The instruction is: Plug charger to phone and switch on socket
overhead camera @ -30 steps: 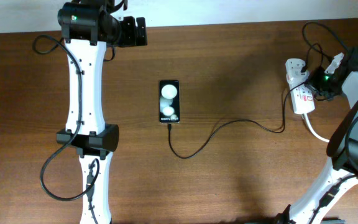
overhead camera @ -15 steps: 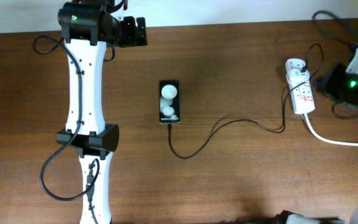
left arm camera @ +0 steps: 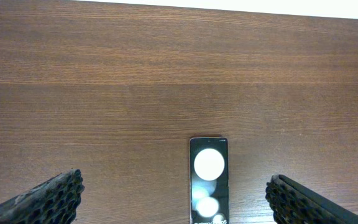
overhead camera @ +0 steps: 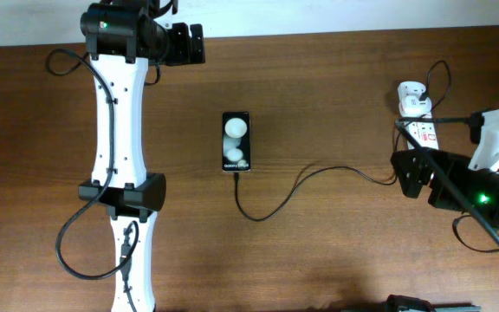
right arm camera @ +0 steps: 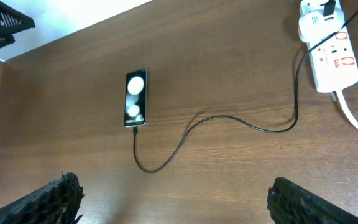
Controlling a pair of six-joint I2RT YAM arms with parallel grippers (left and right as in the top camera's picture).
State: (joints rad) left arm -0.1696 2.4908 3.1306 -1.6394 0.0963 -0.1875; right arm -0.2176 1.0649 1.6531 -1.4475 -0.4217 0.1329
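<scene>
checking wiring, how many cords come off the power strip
2: thin black charger cable running to the phone; thick white cord leaving at the right edge.

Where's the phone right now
Overhead, the phone lies central on the table, the charger tip at its lower end, the socket far to its right.

Brown wooden desk (overhead camera: 336,251): clear grain, smooth, low sheen. Small black rectangular phone (overhead camera: 236,141), approx desk centre: glossy glass-like face w/ white circles. White elongated power strip (right arm camera: 334,57), right edge: smooth plastic. Thin black cable (overhead camera: 327,169): matt. L gripper (left arm camera: 173,183) pads (left arm camera: 48,198): black, knobbly, matt.
</scene>
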